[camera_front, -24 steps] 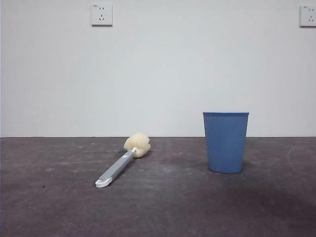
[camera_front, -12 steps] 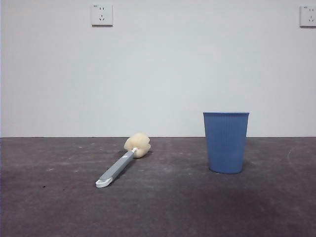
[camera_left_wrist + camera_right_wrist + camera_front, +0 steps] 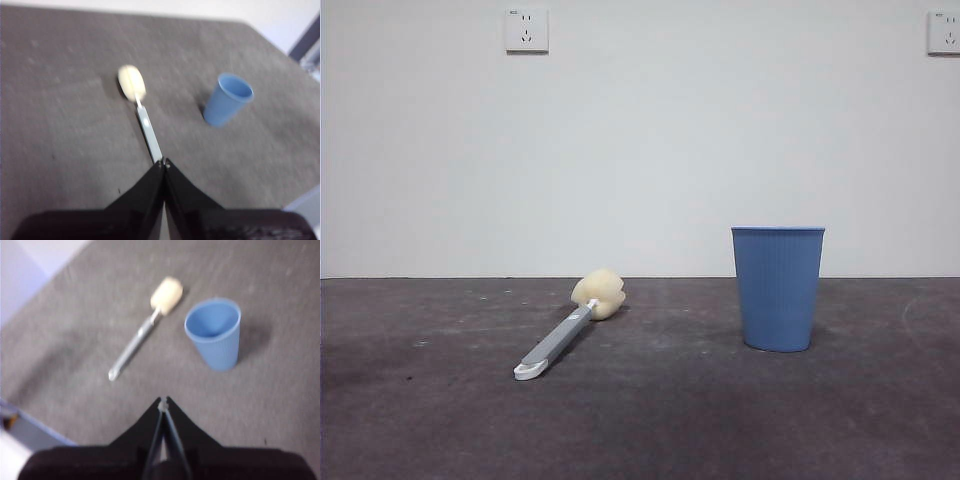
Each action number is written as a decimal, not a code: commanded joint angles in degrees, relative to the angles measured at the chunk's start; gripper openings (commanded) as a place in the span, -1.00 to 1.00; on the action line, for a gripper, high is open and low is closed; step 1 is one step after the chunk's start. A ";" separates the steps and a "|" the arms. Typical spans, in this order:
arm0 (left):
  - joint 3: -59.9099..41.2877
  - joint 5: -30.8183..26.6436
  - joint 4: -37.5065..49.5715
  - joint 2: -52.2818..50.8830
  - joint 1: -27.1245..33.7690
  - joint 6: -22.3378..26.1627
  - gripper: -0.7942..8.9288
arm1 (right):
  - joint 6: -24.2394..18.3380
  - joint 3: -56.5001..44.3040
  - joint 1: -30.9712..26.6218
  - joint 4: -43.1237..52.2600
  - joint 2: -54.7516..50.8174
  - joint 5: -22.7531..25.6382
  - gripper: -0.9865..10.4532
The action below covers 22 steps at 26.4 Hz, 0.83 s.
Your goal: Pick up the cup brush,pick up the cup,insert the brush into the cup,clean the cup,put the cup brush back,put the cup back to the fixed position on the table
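The cup brush lies flat on the table, its pale-yellow sponge head toward the wall and its white tip toward the camera. The blue ribbed cup stands upright to its right, empty. Both arms are out of the front view. In the left wrist view my left gripper hangs high above the table, jaws shut, its tips over the brush's handle end, with the cup off to the side. My right gripper is also high and shut, with nothing in it, above the cup and brush.
A plain white wall with two power sockets rises behind the table. The table's edges show in both wrist views, with floor and pale wall beyond.
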 commanded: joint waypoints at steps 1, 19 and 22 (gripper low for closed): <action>2.54 0.48 -5.22 1.62 0.02 5.79 -0.85 | -6.25 2.64 0.15 -4.72 2.91 -0.15 -0.85; 4.42 0.26 -11.34 8.66 0.00 7.21 0.32 | -4.55 4.22 0.15 -8.28 6.56 -0.09 0.20; 4.50 0.28 -8.07 11.72 -1.81 4.24 0.32 | -4.55 4.22 0.15 -8.28 6.56 -0.09 0.20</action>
